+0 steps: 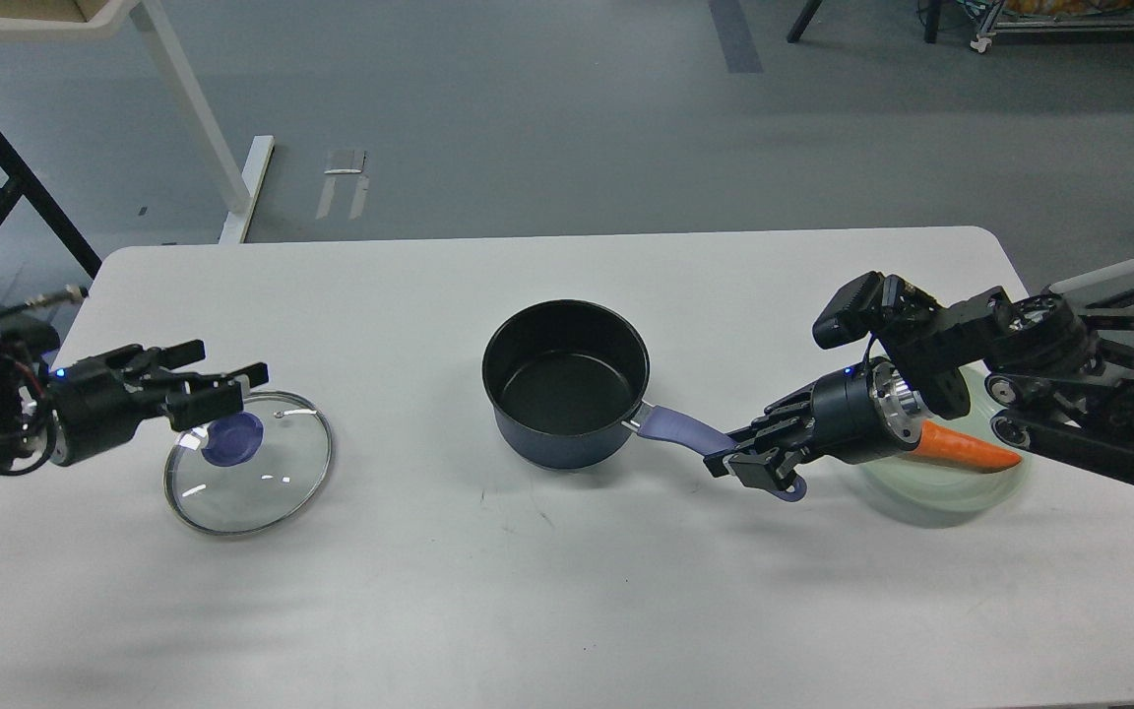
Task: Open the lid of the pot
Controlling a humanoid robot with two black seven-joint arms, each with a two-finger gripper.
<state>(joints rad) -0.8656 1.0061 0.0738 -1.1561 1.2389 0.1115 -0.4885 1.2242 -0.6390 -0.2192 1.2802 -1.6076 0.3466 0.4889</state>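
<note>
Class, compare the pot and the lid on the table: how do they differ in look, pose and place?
The pot is dark, opaque and deep; the lid is clear, flat glass with a steel rim. The pot stands uncovered at the table's middle; the lid lies to the left. The right pincer is at the pot's handle, the left pincer above the lid's knob. Both are round with purple fittings.

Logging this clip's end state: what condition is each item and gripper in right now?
pot: uncovered, empty, upright on the table.
lid: off, flat on the table left of the pot.
left gripper: open, above the lid's knob.
right gripper: around the pot's handle.
plate: holds a carrot.
</note>
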